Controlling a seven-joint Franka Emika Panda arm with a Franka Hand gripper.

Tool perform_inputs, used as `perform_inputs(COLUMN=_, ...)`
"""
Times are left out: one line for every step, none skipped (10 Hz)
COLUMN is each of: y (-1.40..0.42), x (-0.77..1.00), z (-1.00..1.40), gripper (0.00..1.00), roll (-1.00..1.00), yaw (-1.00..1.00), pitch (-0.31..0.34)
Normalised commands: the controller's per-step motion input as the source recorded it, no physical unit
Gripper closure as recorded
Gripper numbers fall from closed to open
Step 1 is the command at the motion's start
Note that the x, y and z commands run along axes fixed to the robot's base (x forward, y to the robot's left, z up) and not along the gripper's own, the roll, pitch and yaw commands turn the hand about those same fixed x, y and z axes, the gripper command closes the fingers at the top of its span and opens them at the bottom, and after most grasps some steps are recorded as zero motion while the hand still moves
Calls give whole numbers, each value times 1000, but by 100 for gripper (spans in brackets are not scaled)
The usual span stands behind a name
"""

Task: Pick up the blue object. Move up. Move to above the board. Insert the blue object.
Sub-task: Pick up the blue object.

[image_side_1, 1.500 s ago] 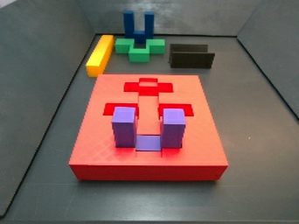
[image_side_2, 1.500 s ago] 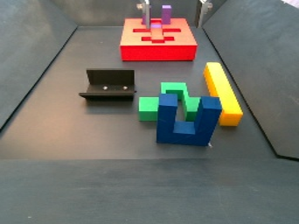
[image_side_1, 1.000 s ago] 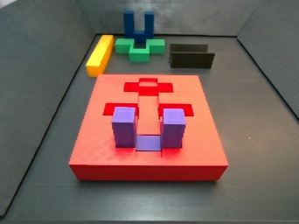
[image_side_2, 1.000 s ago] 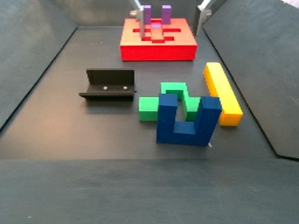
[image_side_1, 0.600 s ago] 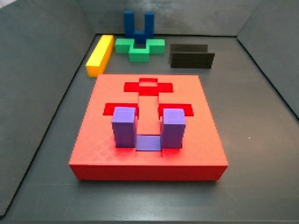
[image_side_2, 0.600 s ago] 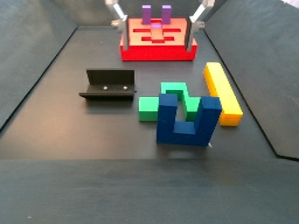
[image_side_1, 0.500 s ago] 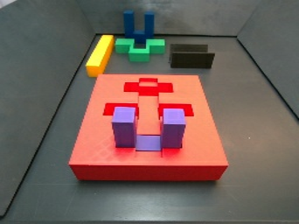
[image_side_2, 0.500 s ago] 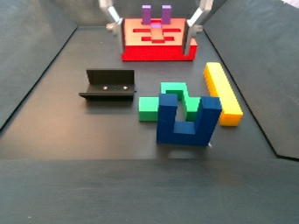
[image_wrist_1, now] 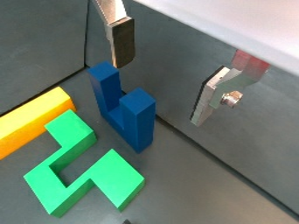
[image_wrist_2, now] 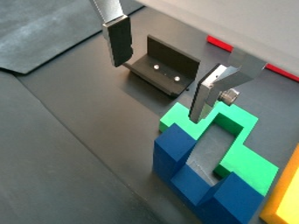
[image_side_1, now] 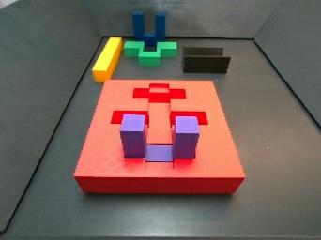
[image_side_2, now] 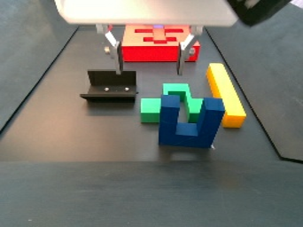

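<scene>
The arm's two-finger gripper [image_side_2: 151, 57] hangs above the dark bench [image_side_2: 71, 168] with its jaws spread wide and nothing between them. In both wrist views the flat silver fingers [image_wrist_1: 121, 39] [image_wrist_2: 115, 40] stand well apart, dark pads facing inward, touching no piece.

The dark blue U-shaped block [image_side_2: 190, 118], two upright prongs joined by a low base, stands on the bench below and near the open gripper, untouched. In a wrist view the block [image_wrist_1: 122, 105] sits just under one finger, with clear air between them; in the other wrist picture the blue block [image_wrist_2: 205, 175] lies beneath the gap between the fingers.

A green zigzag block [image_side_2: 165, 99] rests close to the blue block, and a long yellow bar [image_side_2: 225, 92] lies just beside both. The dark L-shaped fixture [image_side_2: 110, 86] on its base plate stands near them on the bench floor, apart from the green piece.

The large flat red slab with shaped recesses [image_side_1: 160, 141] lies well apart from the blue block. A lighter purple U-shaped block [image_side_1: 156, 137] stands upright in a recess at one end of the slab, and a cross-shaped recess [image_side_1: 158, 93] shows open in its top. In a side view the gripper's fingers [image_side_2: 110, 41] hang in front of the red board [image_side_2: 160, 44], between it and the cluster of loose pieces.
</scene>
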Motion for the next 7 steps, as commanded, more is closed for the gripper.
perform_inputs(y=0, x=120, z=-266, gripper=0, roll=119, yaw=-257, pitch=44)
perform_inputs(y=0, x=91, z=-249, gripper=0, roll=136, yaw=-277, pitch=61)
perform_inputs(y=0, x=0, z=-229, gripper=0, roll=120, yaw=-149, pitch=41)
perform_inputs(y=0, x=-226, z=-217, gripper=0, roll=73, yaw=0, pitch=0)
perform_inputs(y=77, x=-323, z=-206, gripper=0, roll=29, yaw=-11, pitch=0)
perform_inputs(y=131, x=-434, z=-223, gripper=0, roll=30, yaw=-37, pitch=0)
perform_inputs(y=149, x=-357, z=-226, gripper=0, roll=26, yaw=-74, pitch=0)
